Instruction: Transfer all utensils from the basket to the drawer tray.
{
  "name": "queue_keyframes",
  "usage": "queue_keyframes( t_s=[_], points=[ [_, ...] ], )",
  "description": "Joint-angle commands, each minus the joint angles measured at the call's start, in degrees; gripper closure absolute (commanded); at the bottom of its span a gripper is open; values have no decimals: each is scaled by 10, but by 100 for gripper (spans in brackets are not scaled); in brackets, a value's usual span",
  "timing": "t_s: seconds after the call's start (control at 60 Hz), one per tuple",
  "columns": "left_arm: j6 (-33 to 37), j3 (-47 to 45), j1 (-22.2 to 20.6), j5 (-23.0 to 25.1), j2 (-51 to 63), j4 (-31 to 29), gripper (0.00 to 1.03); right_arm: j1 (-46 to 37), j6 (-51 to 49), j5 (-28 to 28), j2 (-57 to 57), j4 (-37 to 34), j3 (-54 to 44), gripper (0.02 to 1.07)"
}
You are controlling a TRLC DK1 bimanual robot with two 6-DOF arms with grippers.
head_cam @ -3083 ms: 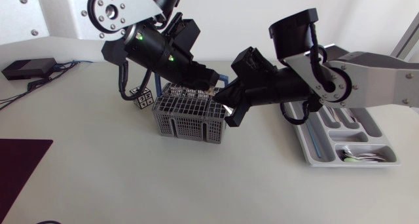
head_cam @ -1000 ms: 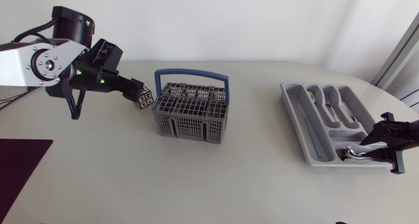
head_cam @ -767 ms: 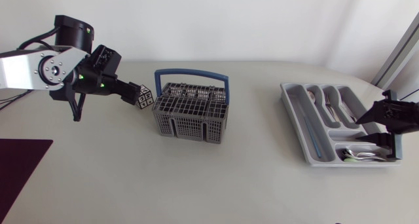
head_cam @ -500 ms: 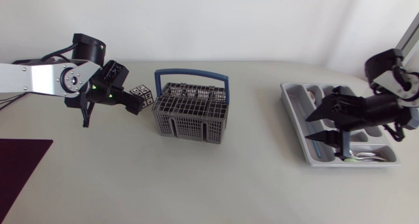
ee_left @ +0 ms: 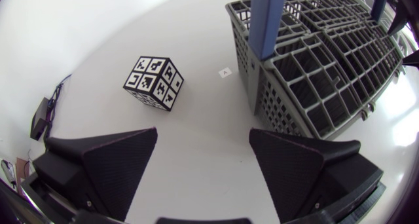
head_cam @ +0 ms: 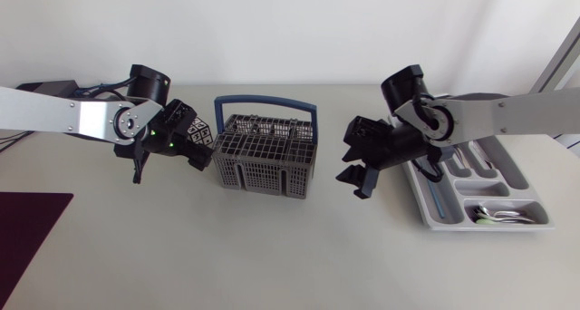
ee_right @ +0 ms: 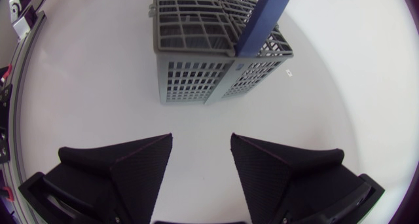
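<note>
The grey wire basket (head_cam: pixel 265 152) with a blue handle (head_cam: pixel 263 101) stands mid-table; I make out no utensil in its compartments. The grey drawer tray (head_cam: pixel 426 197) lies at the right with spoons and forks (head_cam: pixel 460 152) in its far slots and more utensils (head_cam: pixel 500 217) in the near one. My left gripper (head_cam: pixel 201 151) is open and empty just left of the basket. My right gripper (head_cam: pixel 352 176) is open and empty over bare table between basket and tray. The left wrist view has the basket (ee_left: pixel 314 67) ahead of the open fingers (ee_left: pixel 111 165). From the right wrist, the basket (ee_right: pixel 209 54) stands ahead of the fingers (ee_right: pixel 281 168).
A black-and-white marker cube (head_cam: pixel 198 131) sits by the basket's left side, also seen as the cube (ee_left: pixel 154 83) ahead of my left gripper. A dark red mat (head_cam: pixel 27 228) covers the front left corner. A black box (head_cam: pixel 45 88) with cables lies far left.
My right arm has swung from the tray's near end leftward to the gap beside the basket, its fingers still open. My left gripper has moved right, up to the cube and basket.
</note>
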Motion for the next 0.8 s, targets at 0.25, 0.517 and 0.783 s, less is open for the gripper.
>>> queue_keyframes(
  t_s=[0.25,0.517,0.783],
  points=[
    [6,-22,-55,3,-34,5,5,14,71,2,72,11,75,41],
    [5,-41,-76,3,-52,5,5,14,85,2,100,13,103,41],
    [9,-29,-46,2,-47,11,5,-7,99,8,119,10,131,41]
  ],
)
